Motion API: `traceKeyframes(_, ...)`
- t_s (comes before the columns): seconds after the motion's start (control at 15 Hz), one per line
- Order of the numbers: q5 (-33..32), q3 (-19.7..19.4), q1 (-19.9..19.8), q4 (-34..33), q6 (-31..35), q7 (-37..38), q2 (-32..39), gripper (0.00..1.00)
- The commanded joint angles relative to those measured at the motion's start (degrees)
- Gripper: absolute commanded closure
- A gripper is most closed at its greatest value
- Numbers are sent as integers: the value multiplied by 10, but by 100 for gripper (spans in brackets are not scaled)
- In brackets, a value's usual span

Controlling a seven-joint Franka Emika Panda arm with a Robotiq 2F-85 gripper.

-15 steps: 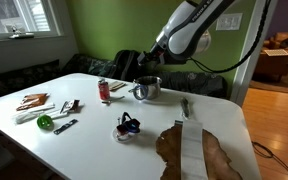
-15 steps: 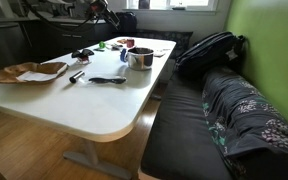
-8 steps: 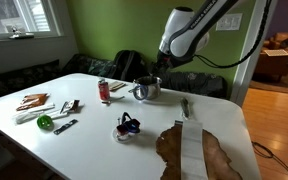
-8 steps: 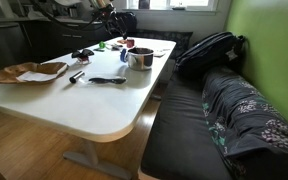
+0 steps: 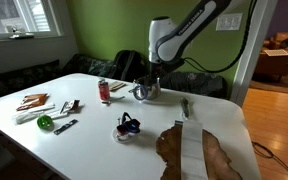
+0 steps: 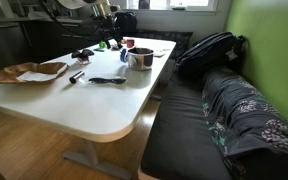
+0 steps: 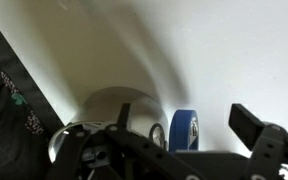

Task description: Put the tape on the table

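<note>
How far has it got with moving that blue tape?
Early, it seems. Nothing looks done: the blue tape hangs on the metal pot's handle. In hand: the gripper hangs over the pot, holding nothing. Left: setting the tape on the bare table.

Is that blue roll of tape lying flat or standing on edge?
Neither: the wrist view shows the tape as an upright blue band hanging on the metal pot's handle.
</note>
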State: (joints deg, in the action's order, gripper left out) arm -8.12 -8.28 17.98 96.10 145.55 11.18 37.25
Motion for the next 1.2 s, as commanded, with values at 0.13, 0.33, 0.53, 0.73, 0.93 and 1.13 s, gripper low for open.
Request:
traceKeyframes(0.13,-1,38,-34,4,1,-19,-6,0)
traceKeyframes(0.33,66,130,-123,18,21,-166,-13,0)
traceKeyframes(0.53,109,187,-192,13,-5,-283,-7,0)
traceKeyframes(0.73,79,152,-170,1,8,-237,-3,0)
traceKeyframes(0.93,77,147,-171,-4,17,-238,6,0)
traceKeyframes(1.13,96,162,-179,-6,38,-243,23,0)
